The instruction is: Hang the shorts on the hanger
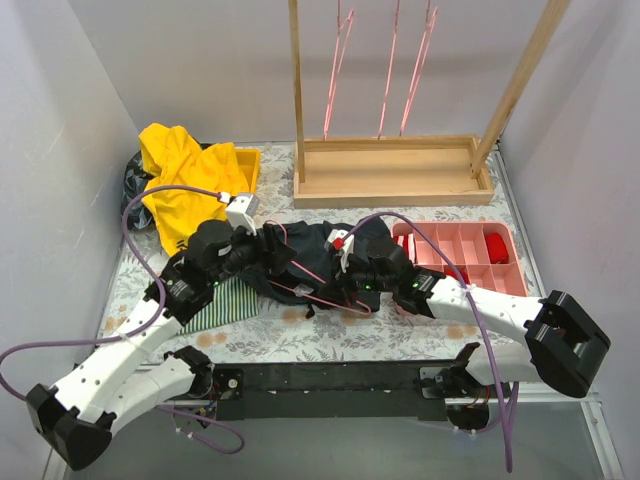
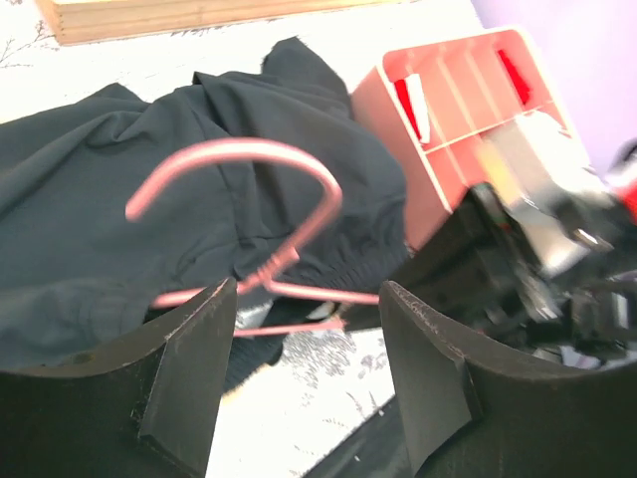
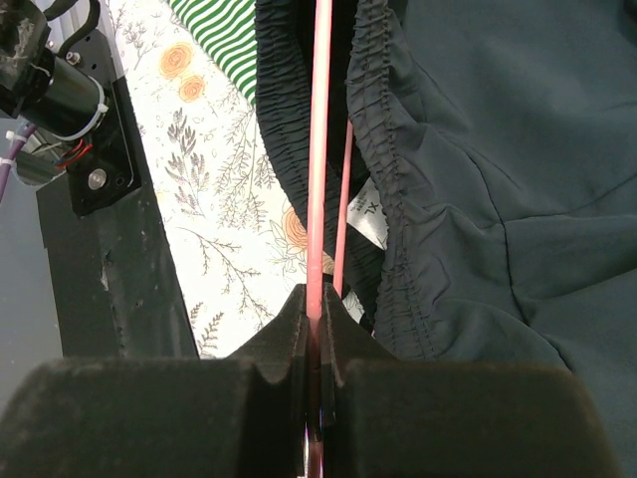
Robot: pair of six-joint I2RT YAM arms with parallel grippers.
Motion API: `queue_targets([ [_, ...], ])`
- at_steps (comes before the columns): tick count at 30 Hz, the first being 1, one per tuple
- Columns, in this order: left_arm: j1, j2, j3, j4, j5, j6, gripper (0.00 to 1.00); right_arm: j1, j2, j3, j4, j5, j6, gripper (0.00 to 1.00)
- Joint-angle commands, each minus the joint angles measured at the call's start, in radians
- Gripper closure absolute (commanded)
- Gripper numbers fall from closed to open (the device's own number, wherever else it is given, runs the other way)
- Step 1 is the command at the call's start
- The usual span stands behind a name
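Note:
The dark shorts (image 1: pixel 322 245) lie crumpled on the floral table between my two grippers. A pink wire hanger (image 1: pixel 312 287) lies on and partly inside them. In the left wrist view its hook (image 2: pixel 239 159) stands up above the shorts (image 2: pixel 109 199). My left gripper (image 2: pixel 309 334) is open, and the hanger's neck is just beyond its fingertips. My right gripper (image 3: pixel 317 317) is shut on a hanger wire (image 3: pixel 320 149) that runs into the elastic waistband of the shorts (image 3: pixel 478 149). A pale label (image 3: pixel 370 221) shows inside the waist.
A wooden rack (image 1: pixel 390 172) stands at the back with three more pink hangers (image 1: pixel 388 70) on it. A yellow garment (image 1: pixel 185 180) lies back left, and a green-and-white striped cloth (image 1: pixel 225 300) lies under my left arm. A pink compartment tray (image 1: pixel 470 255) is on the right.

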Motion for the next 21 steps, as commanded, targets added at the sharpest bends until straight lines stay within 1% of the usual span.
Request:
queue_targets([
  [1, -0.007, 0.067, -0.014, 0.099, -0.043, 0.049, 0.42, 0.005, 0.000, 0.008, 0.076, -0.020, 0.004, 0.99],
  [2, -0.012, 0.076, -0.020, 0.111, -0.069, 0.053, 0.42, 0.005, 0.000, 0.008, 0.076, -0.022, 0.005, 0.99],
  [4, -0.020, 0.105, -0.028, 0.145, -0.079, 0.059, 0.43, 0.005, -0.001, 0.008, 0.074, -0.020, 0.005, 0.99],
  [6, -0.035, 0.128, -0.030, 0.162, -0.138, 0.064, 0.45, 0.005, 0.003, 0.010, 0.074, -0.022, 0.007, 0.99],
  [9, -0.062, 0.161, -0.033, 0.190, -0.175, 0.076, 0.48, 0.005, 0.005, 0.014, 0.065, -0.023, 0.008, 0.99],
  [10, -0.067, 0.182, -0.030, 0.190, -0.186, 0.078, 0.52, 0.005, 0.005, 0.016, 0.065, -0.022, 0.007, 0.99],
  [12, -0.085, 0.196, -0.028, 0.184, -0.229, 0.082, 0.56, 0.005, 0.002, 0.016, 0.061, -0.020, 0.007, 0.99],
  [13, -0.092, 0.207, -0.027, 0.184, -0.250, 0.084, 0.69, 0.005, 0.000, 0.016, 0.059, -0.017, 0.007, 0.99],
  [14, -0.096, 0.208, -0.028, 0.185, -0.270, 0.084, 0.75, 0.005, 0.000, 0.017, 0.051, -0.014, 0.005, 0.99],
  [15, -0.102, 0.208, -0.028, 0.185, -0.284, 0.086, 0.83, 0.007, 0.000, 0.020, 0.045, -0.012, 0.005, 0.99],
  [16, -0.104, 0.210, -0.027, 0.187, -0.313, 0.090, 0.97, 0.007, 0.002, 0.023, 0.033, -0.002, 0.004, 0.99],
  [17, -0.106, 0.208, -0.025, 0.185, -0.327, 0.090, 1.00, 0.007, 0.000, 0.030, 0.021, 0.004, 0.005, 0.99],
  [19, -0.109, 0.204, -0.027, 0.185, -0.356, 0.112, 1.00, 0.007, -0.013, 0.045, -0.033, 0.039, 0.005, 0.99],
  [20, -0.109, 0.191, -0.034, 0.185, -0.369, 0.118, 1.00, 0.007, -0.026, 0.051, -0.051, 0.058, 0.004, 0.92],
  [21, -0.109, 0.184, -0.037, 0.185, -0.379, 0.127, 1.00, 0.007, -0.062, 0.051, -0.091, 0.082, 0.002, 0.75],
])
